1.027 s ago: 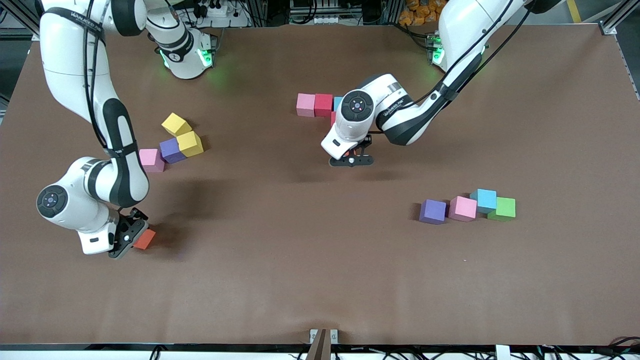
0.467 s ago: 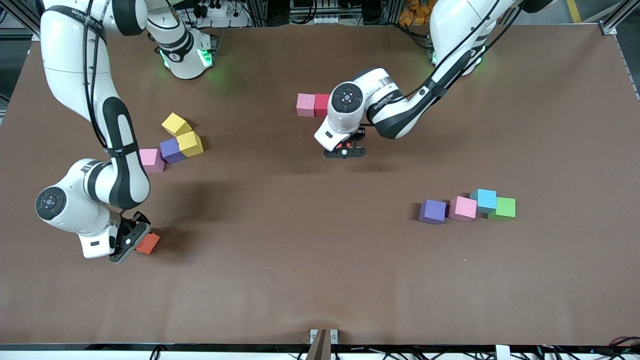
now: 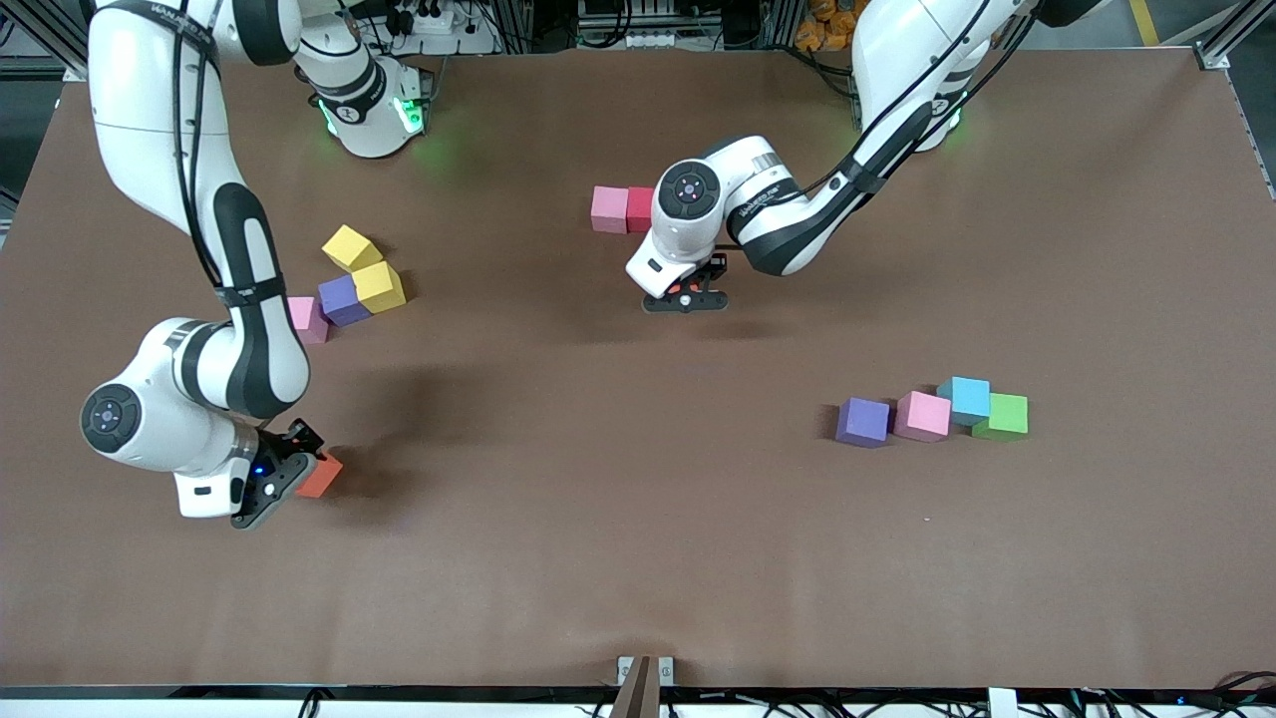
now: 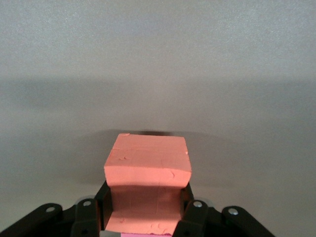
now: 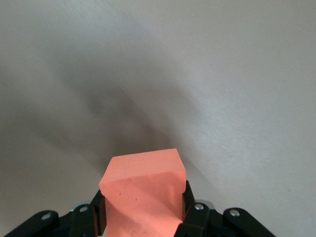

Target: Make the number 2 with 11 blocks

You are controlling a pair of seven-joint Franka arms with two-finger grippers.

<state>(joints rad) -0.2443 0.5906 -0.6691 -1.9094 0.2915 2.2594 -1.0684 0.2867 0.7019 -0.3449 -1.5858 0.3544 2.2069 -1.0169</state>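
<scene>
Left pincer [image 3: 685,295], upper centre of the front frame, clamped on an orange cube [image 4: 147,185], low over the brown bench [image 3: 618,519]. Just above it a pink cube [image 3: 608,208] and red cube [image 3: 640,208] sit side by side, touching; the left arm covers whatever follows them.

Right pincer [image 3: 289,469], lower left of frame, clamped on a second orange cube [image 3: 320,476], just off the bench.

Left-side cluster, mid-left of frame: two yellow cubes [image 3: 351,247], purple cube [image 3: 342,299], pink cube [image 3: 308,318] partly hidden by the right arm.

Right-side row, mid-right of frame: purple [image 3: 862,421], pink [image 3: 922,415], light blue [image 3: 965,399], green cube [image 3: 1002,416], touching.
</scene>
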